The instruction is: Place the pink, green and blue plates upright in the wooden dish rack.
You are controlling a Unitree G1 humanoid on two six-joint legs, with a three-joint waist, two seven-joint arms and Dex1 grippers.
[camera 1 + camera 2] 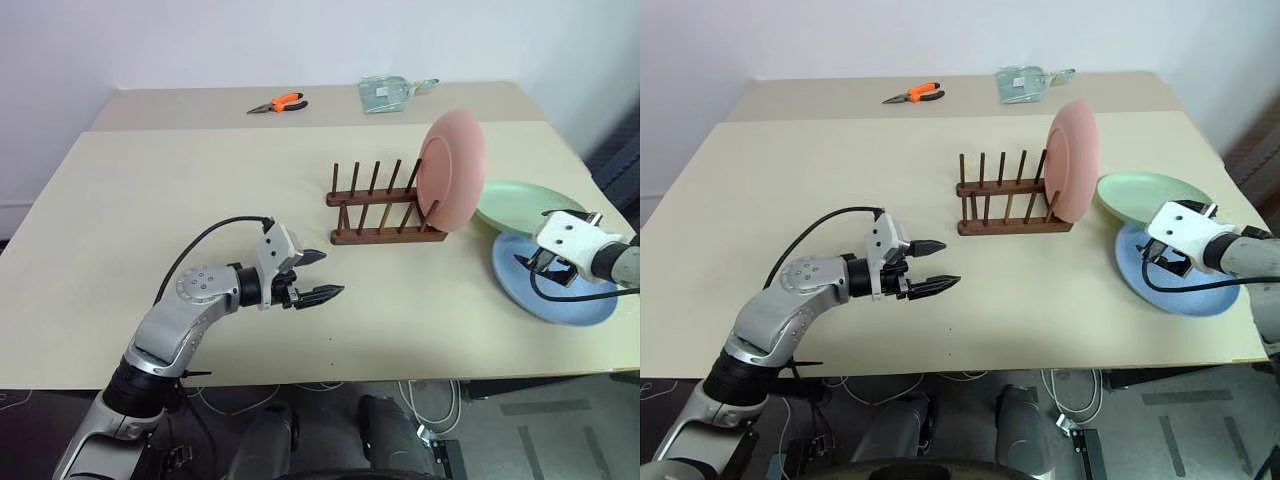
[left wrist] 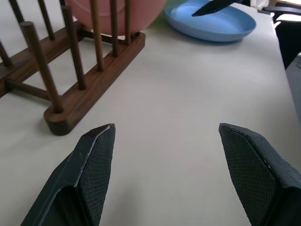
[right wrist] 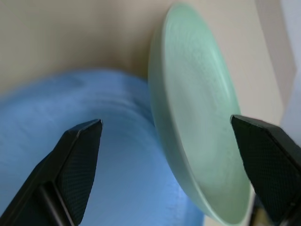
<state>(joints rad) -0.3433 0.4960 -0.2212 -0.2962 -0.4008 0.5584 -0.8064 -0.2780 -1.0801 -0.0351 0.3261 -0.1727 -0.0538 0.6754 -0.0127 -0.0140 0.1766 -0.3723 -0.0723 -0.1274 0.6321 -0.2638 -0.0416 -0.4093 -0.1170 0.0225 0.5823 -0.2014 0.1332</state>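
Left eye view: pink plate (image 1: 452,170) stands upright in wooden dish rack (image 1: 385,213).

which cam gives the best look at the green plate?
Right wrist view: the green plate sits close between that hand's open fingers, its edge over the blue plate. Both eye views show it partly hidden and far off, flat behind the blue one. In the left wrist view I can't make it out.

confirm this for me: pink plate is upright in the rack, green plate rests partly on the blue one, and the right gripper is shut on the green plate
Not quite. The right gripper is open, holding nothing; the right wrist view shows its fingers spread wide over the plates. The rest holds: the pink plate stands upright in the rack, and the green plate rests partly on the blue plate.
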